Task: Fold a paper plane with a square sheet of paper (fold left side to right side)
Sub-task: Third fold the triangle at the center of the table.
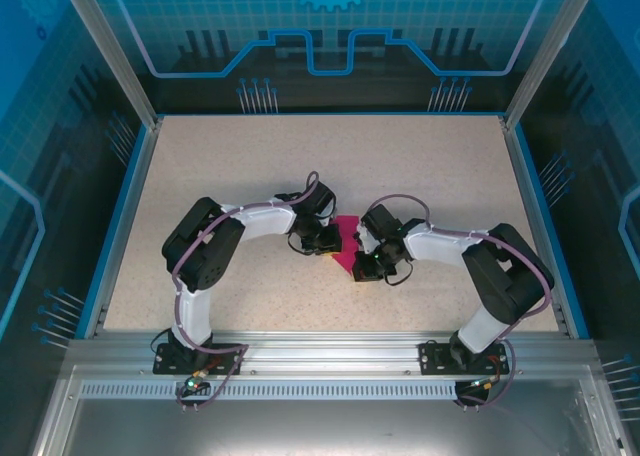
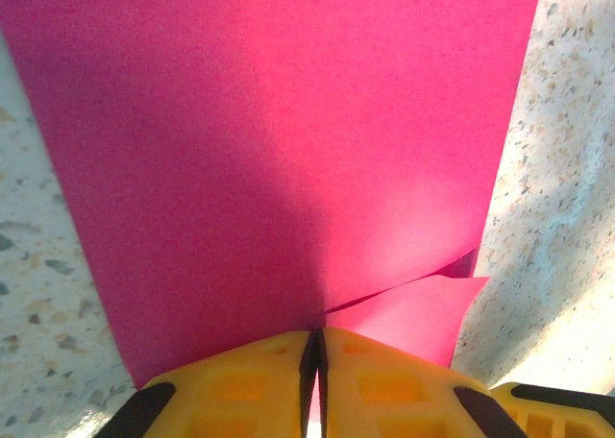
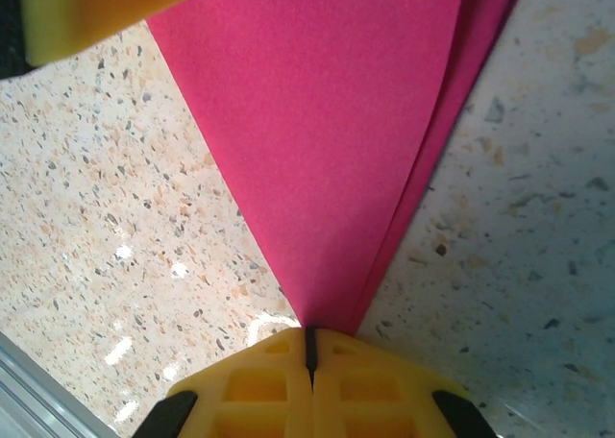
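One thin, plain magenta-pink paper sheet (image 2: 288, 150), doubled into layers that narrow to a point, lies mid-way across the speckled beige table (image 1: 250, 166). The left gripper (image 2: 315, 347) is at one edge, its yellow fingers (image 2: 240, 380) slightly open. The right gripper (image 3: 309, 347) nips the pointed tip. That makes two grippers at one sheet. This looks mid-fold; next, the held layer needs carrying across and aligning before creasing.
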Controlling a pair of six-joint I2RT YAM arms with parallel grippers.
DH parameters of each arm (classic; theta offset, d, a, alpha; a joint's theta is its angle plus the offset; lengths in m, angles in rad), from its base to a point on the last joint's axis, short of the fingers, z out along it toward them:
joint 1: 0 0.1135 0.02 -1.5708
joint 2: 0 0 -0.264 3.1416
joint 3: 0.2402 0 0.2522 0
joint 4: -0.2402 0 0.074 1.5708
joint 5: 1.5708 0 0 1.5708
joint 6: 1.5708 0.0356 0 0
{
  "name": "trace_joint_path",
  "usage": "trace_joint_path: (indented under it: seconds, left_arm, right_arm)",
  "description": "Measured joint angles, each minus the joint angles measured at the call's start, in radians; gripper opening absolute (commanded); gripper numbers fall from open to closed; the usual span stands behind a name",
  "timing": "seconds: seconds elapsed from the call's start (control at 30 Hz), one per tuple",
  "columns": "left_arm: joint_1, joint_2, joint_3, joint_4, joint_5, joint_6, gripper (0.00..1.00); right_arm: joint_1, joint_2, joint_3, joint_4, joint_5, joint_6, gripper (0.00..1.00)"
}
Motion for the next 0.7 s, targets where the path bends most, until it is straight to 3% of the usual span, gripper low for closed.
trace_joint_path:
  seconds: [0.17, 0.4, 0.57, 0.7]
  left_arm:
    - [0.0, 0.0, 0.01, -0.011, -0.001, 0.009, 0.2]
    - [0.011, -0.014, 0.041, -0.064, -0.024, 0.05, 0.32]
    - [0.04, -0.096, 0.045, -0.085, -0.023, 0.059, 0.42]
    - [0.072, -0.189, 0.035, -0.082, -0.023, 0.058, 0.46]
  right_arm:
    - [-0.005, -0.018, -0.003, -0.056, 0.0, -0.015, 0.04]
    - [-0.054, -0.113, 0.013, -0.218, -0.013, -0.085, 0.22]
    - [-0.108, -0.121, 0.095, -0.214, -0.026, -0.136, 0.38]
    - [-0.119, -0.082, 0.171, -0.174, -0.036, -0.169, 0.42]
